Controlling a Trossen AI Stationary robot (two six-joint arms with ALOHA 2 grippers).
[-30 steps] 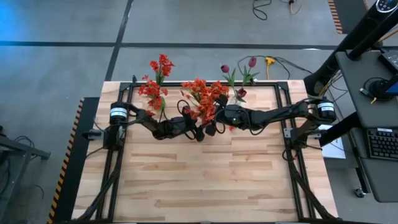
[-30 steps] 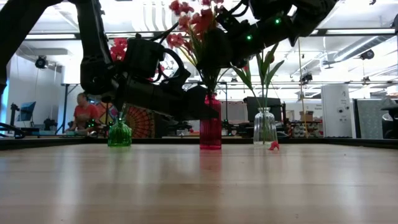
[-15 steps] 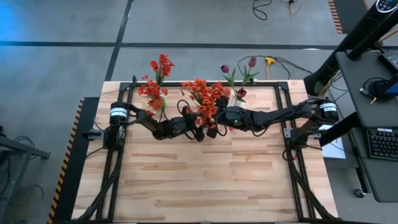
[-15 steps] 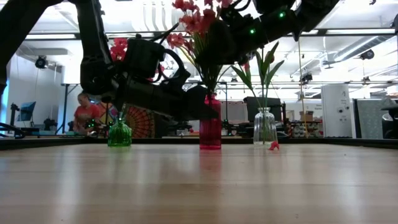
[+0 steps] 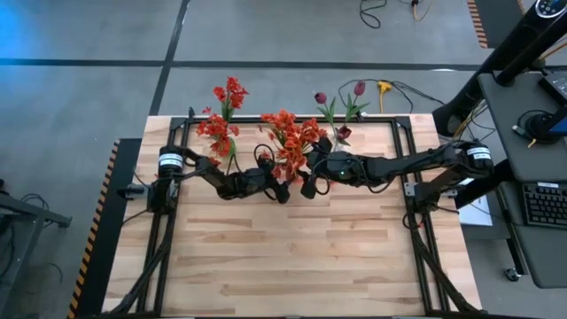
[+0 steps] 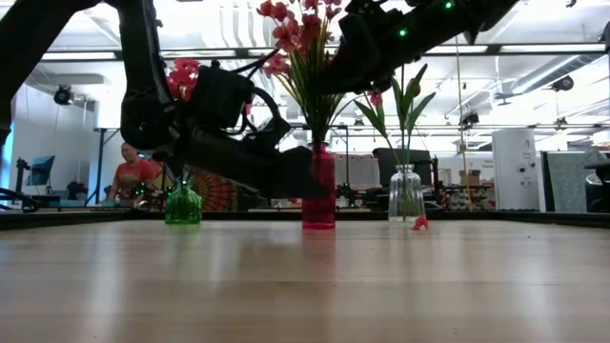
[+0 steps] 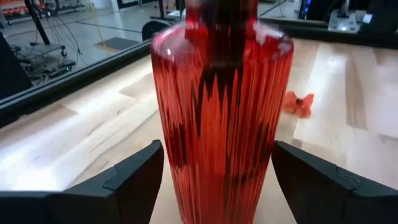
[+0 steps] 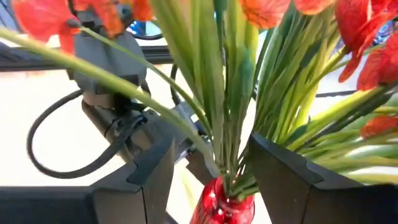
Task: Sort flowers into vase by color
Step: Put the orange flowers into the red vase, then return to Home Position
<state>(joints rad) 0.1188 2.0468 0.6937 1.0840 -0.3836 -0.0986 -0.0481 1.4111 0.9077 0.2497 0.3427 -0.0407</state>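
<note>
Change: over the last second the right claw [image 8: 208, 168] has let go of the stems and drawn slightly back; the left claw [image 7: 214, 177] has spread wider around the red vase [image 7: 221, 106], which shifted a little on the surface [image 5: 292, 257].
Left claw: released — fingers stand apart on either side of the red vase's body, with a gap showing on both sides, so it brackets the vase rather than squeezing it.
Right claw: released — its two fingers flank the green stalks just above the vase neck, gripping nothing.
Flowers: the orange-red flowers [image 5: 288, 137] stand upright in the red vase, directly between the two claws; a red bunch [image 5: 221, 111] sits in the green vase [image 6: 183, 206] beyond the left claw, and the maroon blooms [image 5: 341, 96] in the clear vase [image 6: 406, 205] beyond the right claw.
Stray piece: a fallen red petal [image 7: 298, 104] lies on the surface just past the red vase.
Step in hand: seemingly the release after seating a stem in the red vase.
Next move: likely both claws back away cleanly — clear of leaves, without tipping the vase.
</note>
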